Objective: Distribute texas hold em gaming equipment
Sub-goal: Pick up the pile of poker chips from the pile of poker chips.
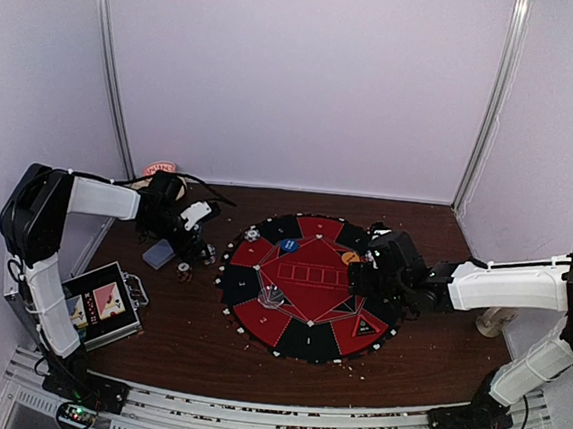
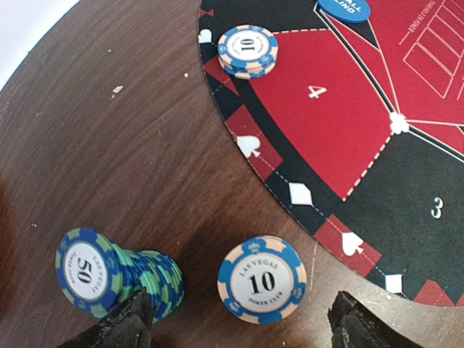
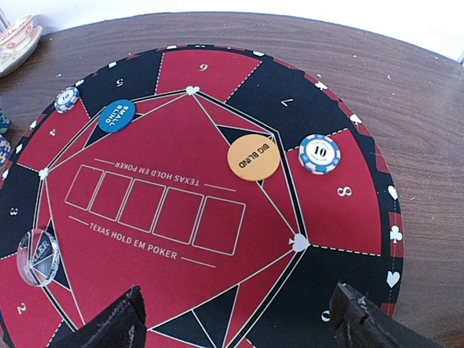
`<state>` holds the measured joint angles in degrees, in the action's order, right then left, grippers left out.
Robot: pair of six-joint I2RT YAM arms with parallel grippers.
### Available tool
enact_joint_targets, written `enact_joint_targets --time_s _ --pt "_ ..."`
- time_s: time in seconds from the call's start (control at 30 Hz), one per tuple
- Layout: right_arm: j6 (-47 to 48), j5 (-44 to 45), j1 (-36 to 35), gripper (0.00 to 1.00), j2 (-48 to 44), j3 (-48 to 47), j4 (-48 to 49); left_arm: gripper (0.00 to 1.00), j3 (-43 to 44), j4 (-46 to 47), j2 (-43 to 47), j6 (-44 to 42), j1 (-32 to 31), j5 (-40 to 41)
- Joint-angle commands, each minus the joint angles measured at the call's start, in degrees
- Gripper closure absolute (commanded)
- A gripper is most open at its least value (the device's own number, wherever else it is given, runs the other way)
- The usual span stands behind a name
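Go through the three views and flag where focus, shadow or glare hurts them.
Top external: evenly lit but soft, print on the mat unreadable. Left wrist: crisp lettering on the 10 chip, a dark shadow beside the leaning chip stack. Right wrist: mat text and Big Blind button legible, white background at the top washed out.

The top camera looked down from high above the near edge, taking in the whole table [image 1: 185, 346] and round mat [image 1: 310, 287] from afar. The left wrist camera looked down at a slant, close over the mat's left edge. The right wrist camera looked leftward across the mat from nearby. Both wrist views shared the segment-4 chip [image 2: 248, 51].
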<state>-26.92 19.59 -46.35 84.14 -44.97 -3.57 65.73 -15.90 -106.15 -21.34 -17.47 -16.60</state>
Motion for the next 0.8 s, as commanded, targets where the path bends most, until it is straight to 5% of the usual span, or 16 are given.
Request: enact_joint_targets --time_s 0.0,0.23,0.77 --pt "0.5 1.7 -0.5 0.11 0.3 -1.3 0.2 0.14 -2.2 0.4 3.6 -0.1 -0.3 -1.5" --pt "0.4 1.8 -0.5 0.11 -0.1 -1.2 0.2 0.21 -2.9 -1.7 6.3 -2.5 -0.7 -5.8" --pt "0.5 1.7 -0.7 0.11 -0.2 -1.2 0.2 0.25 3.2 -3.6 -1.2 -1.1 -2.1 -0.8"
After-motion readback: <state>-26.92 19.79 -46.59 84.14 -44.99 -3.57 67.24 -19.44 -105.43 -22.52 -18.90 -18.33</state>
